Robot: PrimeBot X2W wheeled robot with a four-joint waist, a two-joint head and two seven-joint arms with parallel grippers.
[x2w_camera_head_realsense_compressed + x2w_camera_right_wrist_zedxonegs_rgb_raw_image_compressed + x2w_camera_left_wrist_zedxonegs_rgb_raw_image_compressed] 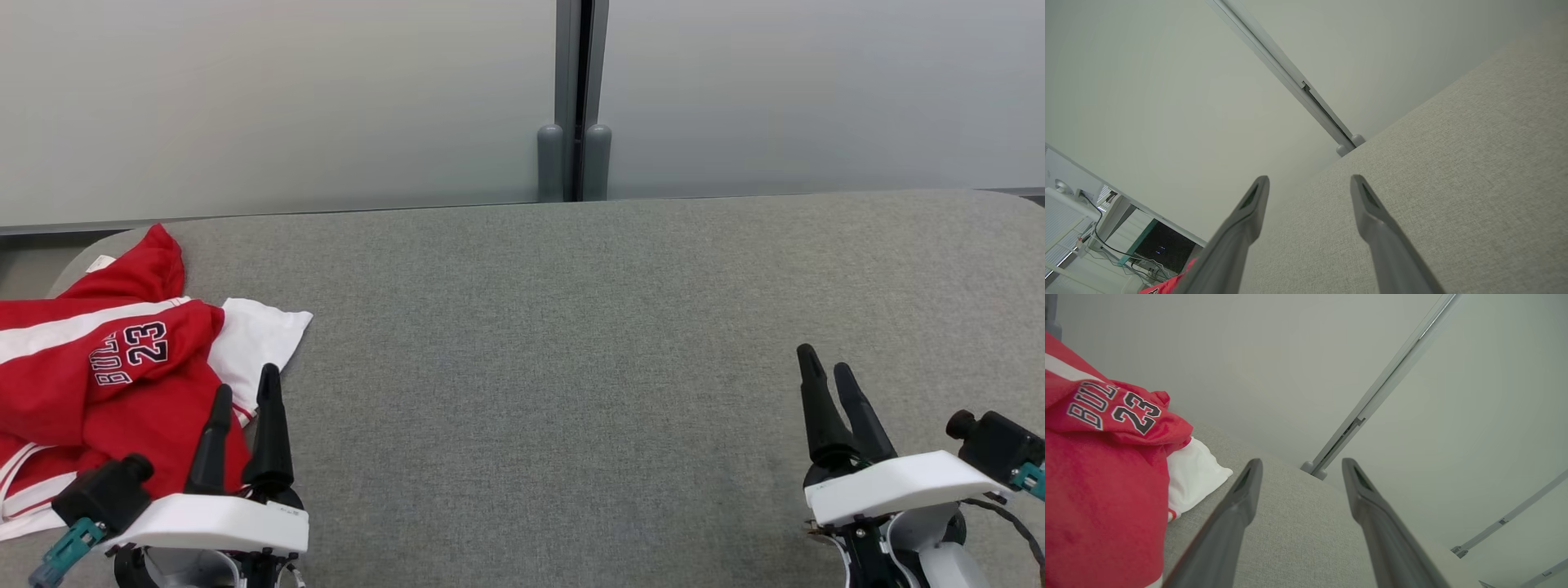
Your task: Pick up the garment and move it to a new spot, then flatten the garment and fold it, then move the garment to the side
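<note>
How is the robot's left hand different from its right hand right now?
The left hand sits right beside the red and white jersey; the right hand is far from it, across the table. In the head view the left hand overlaps the jersey's edge; the right hand has grey table behind it. Both hands are open, empty, and point forward.

The left gripper (245,380) and the right gripper (824,358) look alike — two long, black, pointy fingers (269,433) on a white shell (220,523). Each has a black camera box (106,494) with a teal plug (69,549). A thin black cable (1016,523) runs beside the right one.
</note>
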